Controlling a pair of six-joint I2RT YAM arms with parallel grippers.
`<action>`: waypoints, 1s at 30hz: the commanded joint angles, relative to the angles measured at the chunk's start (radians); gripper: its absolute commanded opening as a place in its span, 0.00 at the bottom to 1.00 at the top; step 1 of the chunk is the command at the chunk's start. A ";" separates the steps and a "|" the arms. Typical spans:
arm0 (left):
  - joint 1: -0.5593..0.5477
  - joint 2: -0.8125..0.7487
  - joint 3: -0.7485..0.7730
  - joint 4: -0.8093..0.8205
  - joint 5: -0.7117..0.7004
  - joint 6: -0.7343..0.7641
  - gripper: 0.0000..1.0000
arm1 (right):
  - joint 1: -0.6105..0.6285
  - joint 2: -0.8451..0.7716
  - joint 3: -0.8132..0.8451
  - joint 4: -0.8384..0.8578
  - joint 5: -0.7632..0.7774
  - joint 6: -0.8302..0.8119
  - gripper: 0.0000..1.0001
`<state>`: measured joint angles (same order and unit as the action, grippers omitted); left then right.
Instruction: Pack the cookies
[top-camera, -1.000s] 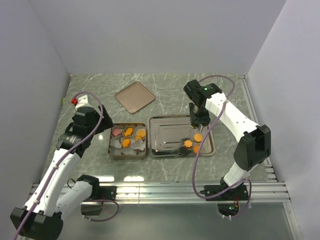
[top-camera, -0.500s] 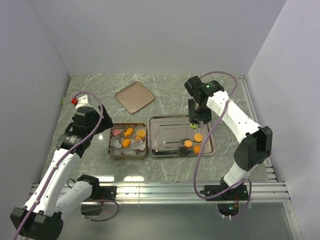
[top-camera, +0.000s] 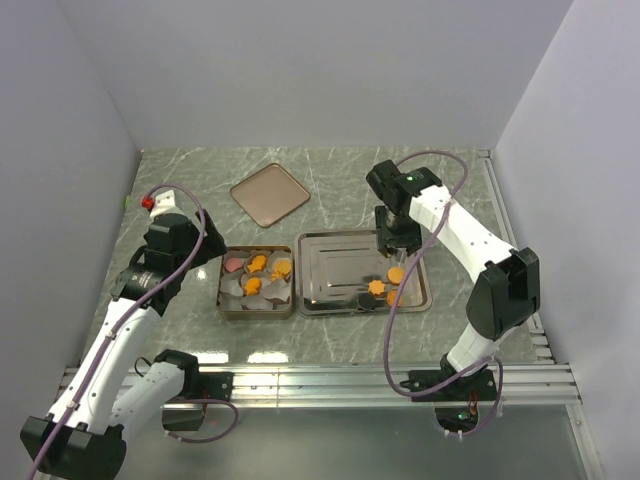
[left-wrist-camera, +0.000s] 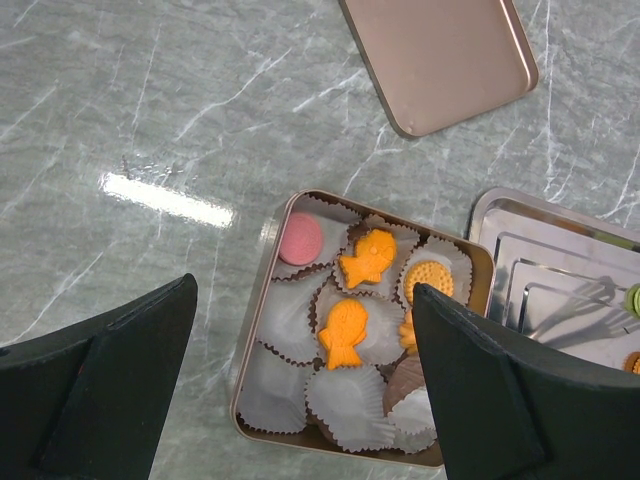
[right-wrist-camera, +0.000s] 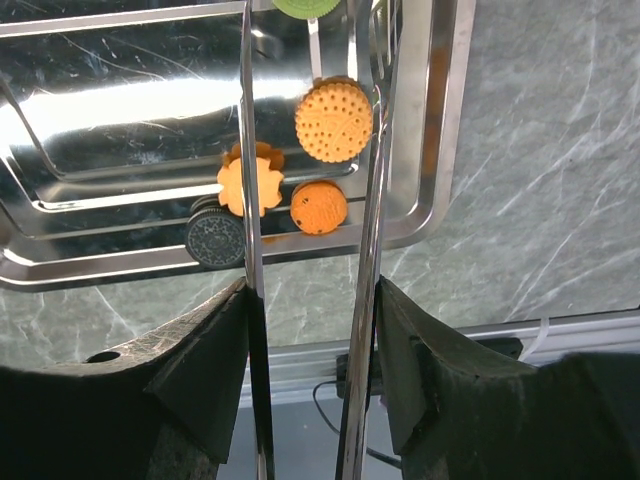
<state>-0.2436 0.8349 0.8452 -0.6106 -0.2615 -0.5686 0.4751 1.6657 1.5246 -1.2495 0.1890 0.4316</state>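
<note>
Several cookies lie in the steel tray (top-camera: 330, 262): an orange round (right-wrist-camera: 333, 120), an orange flower shape (right-wrist-camera: 250, 183), a small orange one (right-wrist-camera: 319, 206), a dark one (right-wrist-camera: 214, 237) and a green one (right-wrist-camera: 305, 5) at the top edge. My right gripper (right-wrist-camera: 312, 300) holds metal tongs (right-wrist-camera: 375, 150), whose spread arms straddle the orange round. In the tin (left-wrist-camera: 258, 340) with white paper cups lie a pink cookie (left-wrist-camera: 300, 238), two orange fish (left-wrist-camera: 343, 333) and an orange round (left-wrist-camera: 429, 281). My left gripper (left-wrist-camera: 303, 290) hangs open above the tin, holding nothing.
The tin's lid (top-camera: 270, 194) lies flat on the marble table behind the tin and tray. The tin (top-camera: 256, 282) sits directly left of the tray. Grey walls close in left, right and back; a metal rail runs along the near edge.
The right gripper rose slightly, then came back down over the tray's right side, and the tongs' arms spread wider. The left arm has not moved.
</note>
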 joint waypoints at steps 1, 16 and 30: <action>-0.003 -0.014 0.009 0.009 -0.025 -0.014 0.95 | -0.007 0.028 0.017 0.032 0.000 -0.011 0.58; -0.003 -0.016 0.009 0.006 -0.041 -0.020 0.95 | -0.007 0.051 -0.001 0.044 -0.023 -0.028 0.52; -0.003 -0.007 0.015 -0.006 -0.039 -0.016 0.95 | -0.007 0.019 0.153 -0.024 -0.082 -0.002 0.40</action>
<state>-0.2436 0.8337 0.8452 -0.6117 -0.2867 -0.5713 0.4732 1.7233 1.5455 -1.2419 0.1349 0.4175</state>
